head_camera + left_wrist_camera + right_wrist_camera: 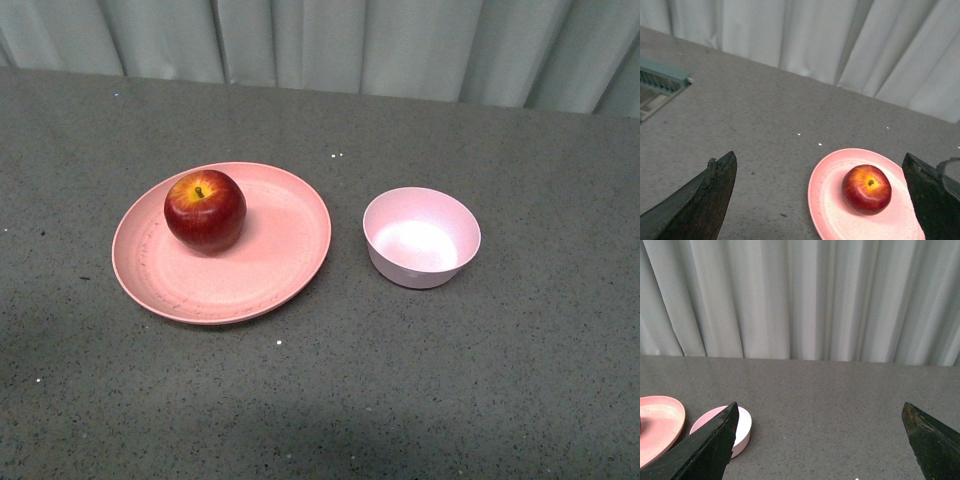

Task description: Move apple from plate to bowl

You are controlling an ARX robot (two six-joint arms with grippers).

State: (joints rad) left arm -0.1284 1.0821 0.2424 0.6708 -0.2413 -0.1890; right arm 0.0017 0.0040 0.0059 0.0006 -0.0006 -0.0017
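Apple (205, 211) sits stem-up on the far-left part of the plate (270, 265), which lies on the left half of the grey speckled surface (480, 380). In the front view neither arm shows.

The left wrist view shows the left claw (818, 156) released, its two dark fingers (715, 195) spread wide and gripping nothing. The apple (866, 189) lies ahead of it on the plate (827, 210), well apart from both fingers and closer to one of them than to the other. A pale green slatted thing (662, 82) lies off at the edge of that view; what it is cannot be told. A few white specks (820, 144) dot the surface between the plate and the curtain.

To the right of the plate stands the bowl (400, 272), upright, its whitish inside facing up. A strip of bare surface separates it from the plate, so the two do not touch.

The right claw (819, 405) is likewise released, fingers (710, 450) wide apart and holding nothing. From its wrist view the bowl (745, 427) appears just behind one finger, with the plate's (660, 415) rim beside it. A pale pleated curtain (400, 45) closes off the far side.
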